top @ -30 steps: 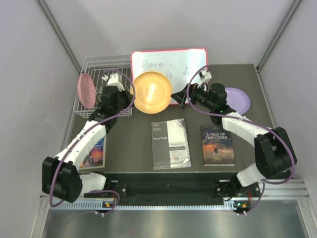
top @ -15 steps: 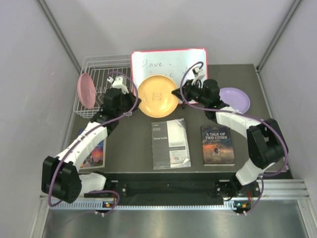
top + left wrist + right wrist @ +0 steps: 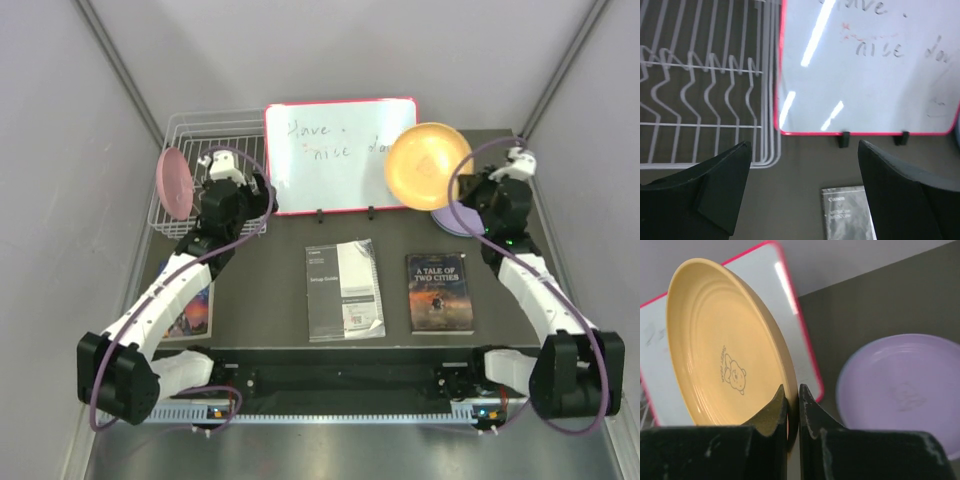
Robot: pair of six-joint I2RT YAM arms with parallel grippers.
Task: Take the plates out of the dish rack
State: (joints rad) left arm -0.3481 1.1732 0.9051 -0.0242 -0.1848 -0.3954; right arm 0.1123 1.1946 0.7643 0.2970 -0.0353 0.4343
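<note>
The lavender plate (image 3: 452, 222) is mostly hidden in the top view, covered by the tan-orange plate (image 3: 427, 165) and the right gripper (image 3: 463, 188). Only a sliver of it shows, just below that gripper. The right wrist view shows more: the plate lies flat on the desk (image 3: 880, 300), beyond the fingers and to their right, blurred, with its right side cut off by the frame. The writing on the whiteboard (image 3: 330, 150) is faint, and its last word is partly covered by the tan-orange plate. A book (image 3: 190, 310) lies half hidden under the left arm.

The tan-orange plate is round and shallow, ringed inside, with a small bear print at its centre. It is held tilted on edge, clear of the desk and above the lavender plate. The right gripper is pinched closed on its lower rim, one finger on each face.

The left gripper (image 3: 802, 145) is spread wide with nothing between its fingers. Ahead of it to the left is the dish rack (image 3: 205, 128), and ahead to the right is the whiteboard. A pink plate (image 3: 173, 182) stands on edge at the rack's side farthest from that gripper. Which slot holds it cannot be made out.
</note>
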